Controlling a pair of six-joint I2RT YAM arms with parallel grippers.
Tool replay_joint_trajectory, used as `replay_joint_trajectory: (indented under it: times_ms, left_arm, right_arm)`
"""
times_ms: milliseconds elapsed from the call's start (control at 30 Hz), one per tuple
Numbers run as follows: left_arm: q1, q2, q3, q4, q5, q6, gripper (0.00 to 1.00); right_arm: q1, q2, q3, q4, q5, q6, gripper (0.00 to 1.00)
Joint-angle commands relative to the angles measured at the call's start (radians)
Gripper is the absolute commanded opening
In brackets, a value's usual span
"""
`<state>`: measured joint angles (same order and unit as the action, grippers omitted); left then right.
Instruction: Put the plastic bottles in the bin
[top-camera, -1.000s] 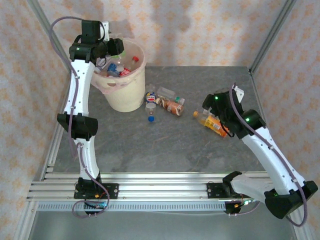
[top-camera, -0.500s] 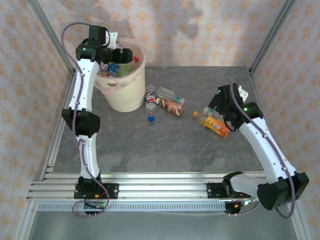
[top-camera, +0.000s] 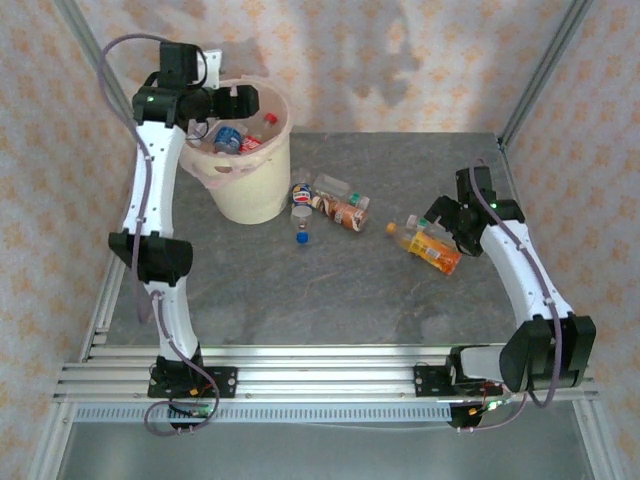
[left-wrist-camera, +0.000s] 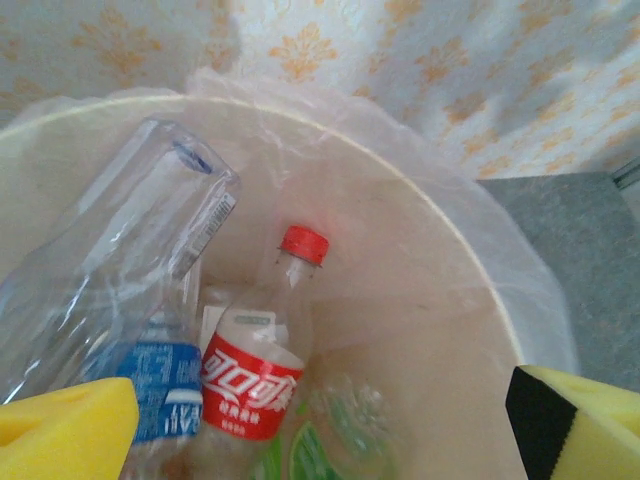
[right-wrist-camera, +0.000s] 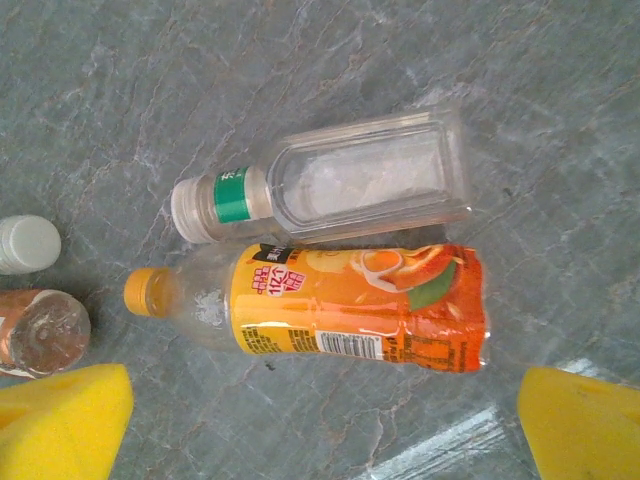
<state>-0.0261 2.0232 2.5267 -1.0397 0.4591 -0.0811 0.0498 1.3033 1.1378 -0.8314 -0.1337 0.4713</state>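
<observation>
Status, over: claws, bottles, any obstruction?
Left claw open, empty, over bin. Right claw open above orange-label bottle; clear bottle alongside. Loose bottles beside bin.

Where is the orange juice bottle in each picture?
Top external: the orange bottle lies on the right side of the table.
Right wrist: the orange bottle lies across the middle, cap pointing left.
Left wrist: this camera looks down into the bin instead.
Shared landmark: the clear bottle lying right beside it.
</observation>
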Motion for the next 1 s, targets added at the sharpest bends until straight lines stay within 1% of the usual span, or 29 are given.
replay_joint_trajectory:
  times_ms: [0,200,333,500,600,767,967]
  left_arm:
    - [-0.005,-0.162,-0.089,0.055,-0.019,-0.041,1.0]
    - [-0.014,-0.404,-0.411,0.198,-0.018,-0.102,1.0]
    - [-0.028,-0.556,-0.632,0.309,-0.009,-0.155,1.0]
    - [-0.046,-0.72,-0.845,0.417,-0.045,-0.214,1.0]
    - [-0.049,-0.779,-0.907,0.429,-0.071,-0.23,1.0]
    - [-0.054,-0.839,-0.963,0.431,-0.083,-0.248,1.0]
    - [-0.058,-0.853,-0.985,0.426,-0.081,-0.258,1.0]
  right_arm:
    - [-0.019,0.031,-0.01,0.06,-0.094,-0.051,0.99]
    - [-0.021,0.09,-0.036,0.124,-0.137,-0.108,0.99]
    - [-0.021,0.11,-0.06,0.17,-0.132,-0.138,0.99]
    - [-0.021,0.123,-0.08,0.216,-0.116,-0.195,0.99]
    - [-0.021,0.126,-0.091,0.235,-0.109,-0.227,0.99]
    - [-0.021,0.141,-0.109,0.253,-0.109,-0.254,0.99]
    - [-0.021,0.159,-0.139,0.276,-0.13,-0.254,1.0]
